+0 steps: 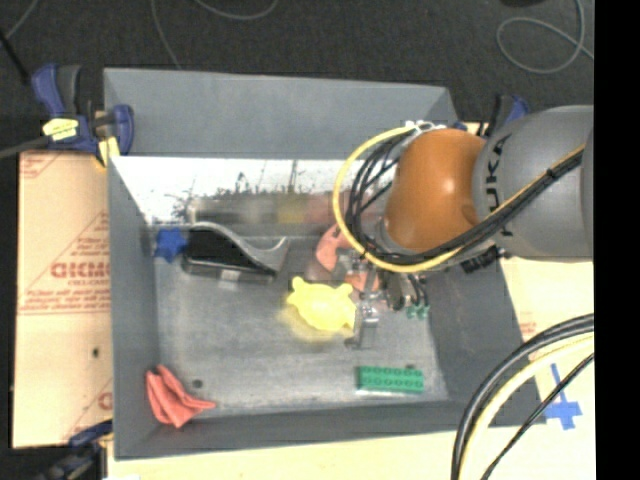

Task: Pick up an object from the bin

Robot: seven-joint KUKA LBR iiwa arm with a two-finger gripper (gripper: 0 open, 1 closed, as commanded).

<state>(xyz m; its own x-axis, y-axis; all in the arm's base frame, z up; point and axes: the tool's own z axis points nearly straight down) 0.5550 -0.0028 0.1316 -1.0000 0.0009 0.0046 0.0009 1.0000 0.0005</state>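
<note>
The end effector point(362, 320) sits low in the grey metal bin point(250, 368), right at the right-hand end of a lumpy, glossy yellow thing, plastic or rubber by its look point(320, 308). From up here I cannot tell how far open it is, and I see nothing gripped in it. The orange wrist cover and cable loops hide most of what is above it.

That yellow thing lies near the middle of the bin floor, and I take it as the target. Everything else is clear of it:
- A flat green studded brick point(391, 378) lies below and to its right.
- A crumpled salmon-pink scrap point(172, 398) is well off to its lower left.
- A black-handled tool with a blue end point(215, 258) lies to its upper left.
- A pink lump point(328, 248) sits just above it.

I judge the yellow thing to be light, hollow and somewhat squashy. Its skin looks smooth enough to slide out of a shallow pinch. I would take it across its narrow waist, closing well down over the body rather than on a rounded lobe.

Its long axis runs left to right across the view, dipping slightly toward the end effector. A smaller bump rises at the left end, so I read that end as its head, though I cannot be sure.
</note>
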